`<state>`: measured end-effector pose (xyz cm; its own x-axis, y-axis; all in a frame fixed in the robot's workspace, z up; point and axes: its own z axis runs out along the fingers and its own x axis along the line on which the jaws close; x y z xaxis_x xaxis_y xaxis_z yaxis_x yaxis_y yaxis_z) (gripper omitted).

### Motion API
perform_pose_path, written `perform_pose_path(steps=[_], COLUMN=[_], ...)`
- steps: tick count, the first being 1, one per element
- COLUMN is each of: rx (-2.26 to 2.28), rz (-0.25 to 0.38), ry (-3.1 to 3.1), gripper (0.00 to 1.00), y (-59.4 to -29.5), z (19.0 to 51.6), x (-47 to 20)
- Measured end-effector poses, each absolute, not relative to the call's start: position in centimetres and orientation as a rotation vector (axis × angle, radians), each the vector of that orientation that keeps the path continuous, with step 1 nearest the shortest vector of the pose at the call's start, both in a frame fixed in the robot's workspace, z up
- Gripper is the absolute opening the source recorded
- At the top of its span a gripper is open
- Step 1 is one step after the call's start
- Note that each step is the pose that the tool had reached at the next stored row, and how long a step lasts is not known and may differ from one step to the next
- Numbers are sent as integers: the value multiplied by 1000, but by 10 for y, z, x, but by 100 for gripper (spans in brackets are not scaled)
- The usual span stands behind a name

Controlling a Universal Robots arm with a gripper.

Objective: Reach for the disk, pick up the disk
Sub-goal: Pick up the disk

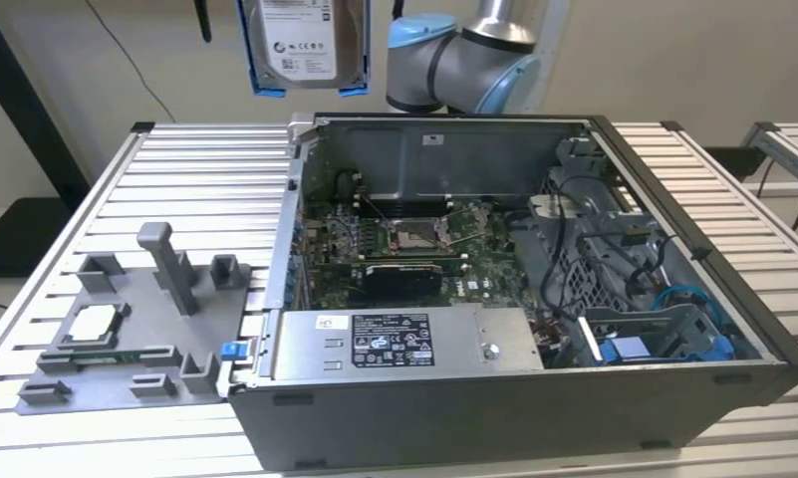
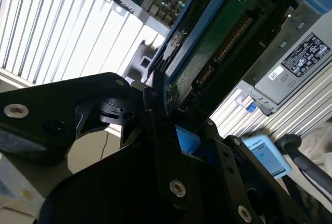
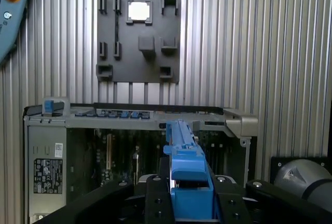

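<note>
Silver, with a white label and a blue frame along its edges, the disk [image 1: 306, 45] hung upright in the air at the top of the exterior view, above the back wall of the open computer case [image 1: 505, 408] and clear of it. Just to the exterior view's right of it stood the robot arm [image 1: 468, 65], with pale blue caps on its joints.

In both wrist views the black jaws were closed on the disk. One finger [image 3: 155, 195] pressed each side of the blue frame, and the drive's green circuit board faced the second wrist camera.

The case lay on its side on the slatted metal counter [image 1: 172, 169]. Its motherboard [image 1: 412, 234] was exposed, and a labelled power supply [image 1: 399, 344] ran along the near wall. A grey fixture plate [image 1: 159, 329] lay on the counter just beside the case, on the exterior view's left. A small square silver chip [image 1: 93, 321] sat on that plate.
</note>
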<state>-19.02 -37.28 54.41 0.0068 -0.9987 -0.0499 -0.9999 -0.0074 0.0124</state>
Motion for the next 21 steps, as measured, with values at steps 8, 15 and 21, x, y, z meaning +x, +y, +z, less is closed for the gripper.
perform_pose_path(steps=[8,15,21], rx=[-2210,-2210,-2210], rz=[69,69,69], ry=[2194,2194,2194], gripper=[0,0,0], y=[-373,-373,-373], z=[544,544,544], x=[-172,-157,-144])
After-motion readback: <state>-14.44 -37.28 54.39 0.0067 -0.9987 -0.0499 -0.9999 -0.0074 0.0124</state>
